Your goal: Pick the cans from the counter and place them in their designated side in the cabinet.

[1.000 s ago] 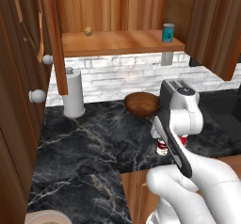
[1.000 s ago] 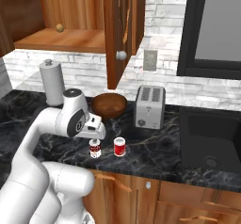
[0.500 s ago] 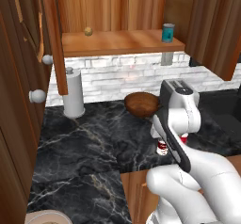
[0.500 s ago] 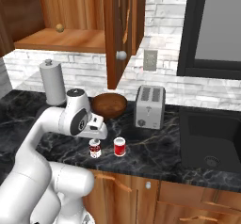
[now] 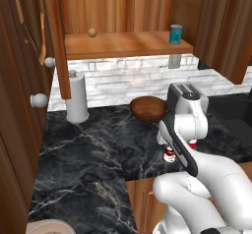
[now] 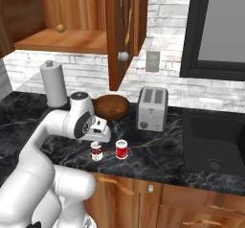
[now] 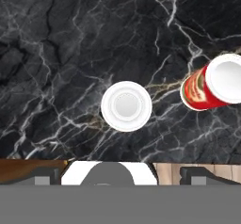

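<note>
Presently your claw (image 6: 99, 142) hangs with its jaws spread wide and nothing between them, directly above the dark-labelled can (image 7: 126, 106), whose silvery top sits near the centre of the hand view. That can stands upright on the black marble bench (image 5: 88, 149), close to the front edge. The brighter red can (image 7: 212, 86) stands just beside it, to the claw's right in the hand view, apart from it with bare marble between. Judged by appearance, both are small rigid tins: light, stiff, unlikely to crush, but with smooth round walls that may slip or roll if pinched off-centre. You would do best to take the dark-labelled can across its middle, fingers on opposite sides of the wall, below the rim, and to keep the approach square so the neighbour is not nudged. The cabinet (image 5: 123, 43) shelf lies above and beyond the claw, carrying a teal can (image 5: 175, 34) at one end. Against the earlier frames, both cans stand where they stood; the hand has settled slightly lower over the dark can, jaws unchanged.
</note>
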You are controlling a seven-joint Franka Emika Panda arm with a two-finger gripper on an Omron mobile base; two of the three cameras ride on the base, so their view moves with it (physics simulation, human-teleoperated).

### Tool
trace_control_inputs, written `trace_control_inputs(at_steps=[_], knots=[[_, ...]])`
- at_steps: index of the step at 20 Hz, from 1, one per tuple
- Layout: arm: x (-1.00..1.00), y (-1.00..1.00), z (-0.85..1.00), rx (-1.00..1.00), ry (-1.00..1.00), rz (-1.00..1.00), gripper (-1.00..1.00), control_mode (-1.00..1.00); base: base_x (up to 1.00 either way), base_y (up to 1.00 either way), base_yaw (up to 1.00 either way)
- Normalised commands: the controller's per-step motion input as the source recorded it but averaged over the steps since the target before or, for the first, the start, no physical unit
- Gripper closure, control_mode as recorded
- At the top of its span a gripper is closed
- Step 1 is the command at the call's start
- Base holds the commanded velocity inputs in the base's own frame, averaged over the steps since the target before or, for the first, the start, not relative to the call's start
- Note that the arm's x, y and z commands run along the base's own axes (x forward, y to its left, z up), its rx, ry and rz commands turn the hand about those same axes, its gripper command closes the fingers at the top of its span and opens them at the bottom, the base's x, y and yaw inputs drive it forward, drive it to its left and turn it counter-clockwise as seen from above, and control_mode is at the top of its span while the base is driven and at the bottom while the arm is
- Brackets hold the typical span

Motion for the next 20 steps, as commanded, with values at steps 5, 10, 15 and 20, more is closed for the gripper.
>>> trace_control_inputs(at_steps=[5, 10, 15, 20], knots=[[0.12, -0.02, -0.12, 0.00, 0.00, 0.00, -1.00, -1.00, 0.00, 0.00, 0.00], [0.11, -0.02, -0.13, 0.00, 0.00, 0.00, -1.00, -1.00, 0.00, 0.00, 0.00], [0.12, -0.02, -0.13, 0.00, 0.00, 0.00, -1.00, -1.00, 0.00, 0.00, 0.00], [0.13, -0.02, -0.12, 0.00, 0.00, 0.00, -1.00, -1.00, 0.00, 0.00, 0.00]])
